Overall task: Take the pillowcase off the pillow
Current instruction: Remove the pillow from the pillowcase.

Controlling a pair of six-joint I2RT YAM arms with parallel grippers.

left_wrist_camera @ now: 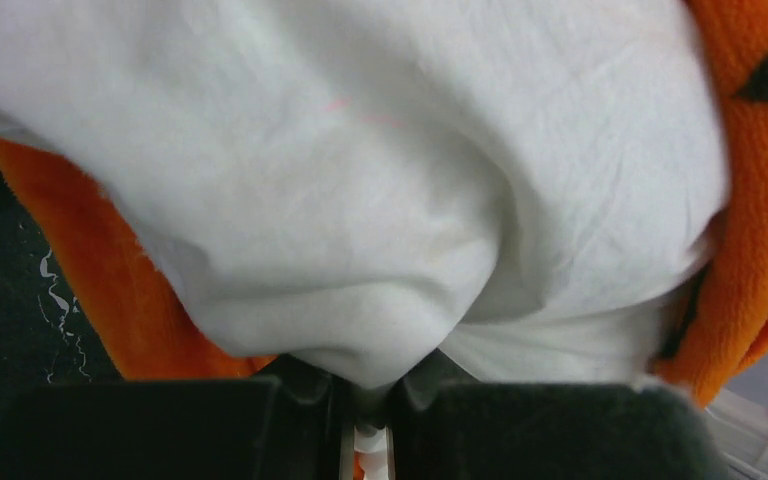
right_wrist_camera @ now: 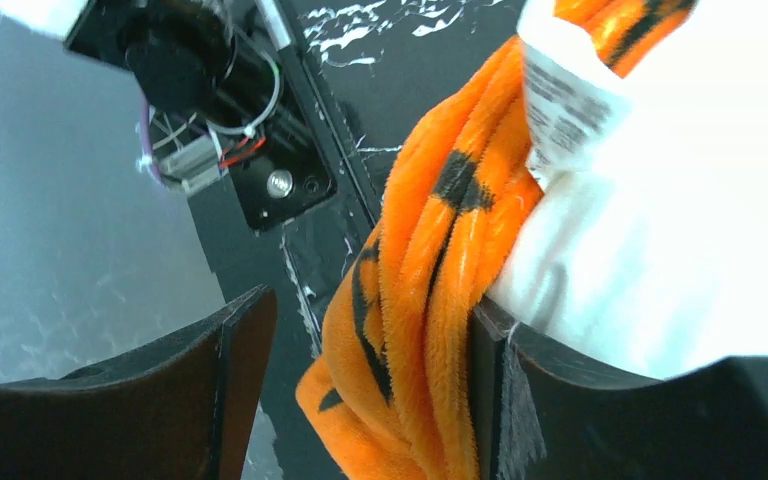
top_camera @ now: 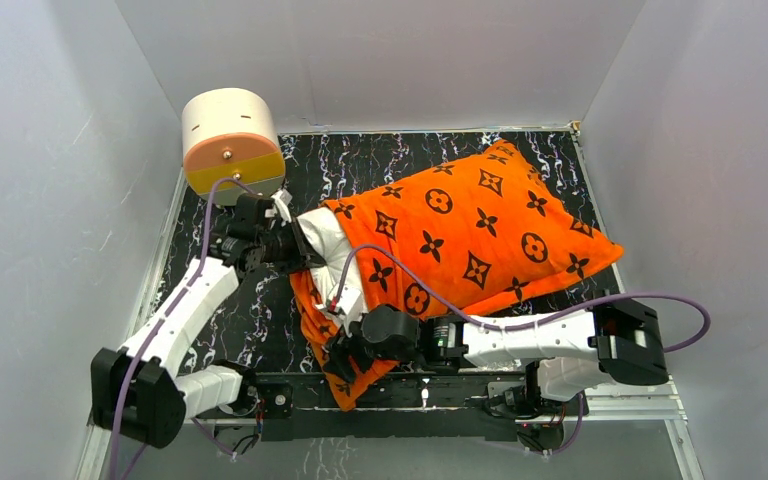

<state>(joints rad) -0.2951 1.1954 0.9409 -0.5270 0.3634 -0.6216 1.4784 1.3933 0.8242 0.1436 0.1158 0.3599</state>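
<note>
The orange pillowcase (top_camera: pixel 480 225) with black motifs still covers most of the white pillow (top_camera: pixel 326 232), whose left end pokes out bare. My left gripper (top_camera: pixel 298 246) is shut on a pinch of the pillow's white fabric (left_wrist_camera: pixel 380 230), which fills the left wrist view with orange pillowcase (left_wrist_camera: pixel 90 270) on both sides. My right gripper (top_camera: pixel 341 352) stands open at the case's bunched open edge near the front. In the right wrist view that orange roll (right_wrist_camera: pixel 430 300) lies between the fingers, against the right fingertip (right_wrist_camera: pixel 500 380) and apart from the left one. Pillow (right_wrist_camera: pixel 690 220) bulges beside it.
A cream-and-orange cylinder (top_camera: pixel 232 146) stands at the back left, just behind my left wrist. White walls close in the black marbled floor (top_camera: pixel 260 320) on three sides. A purple cable (top_camera: pixel 440 300) drapes over the pillowcase. An arm base mount (right_wrist_camera: pixel 230 130) shows beyond the right fingers.
</note>
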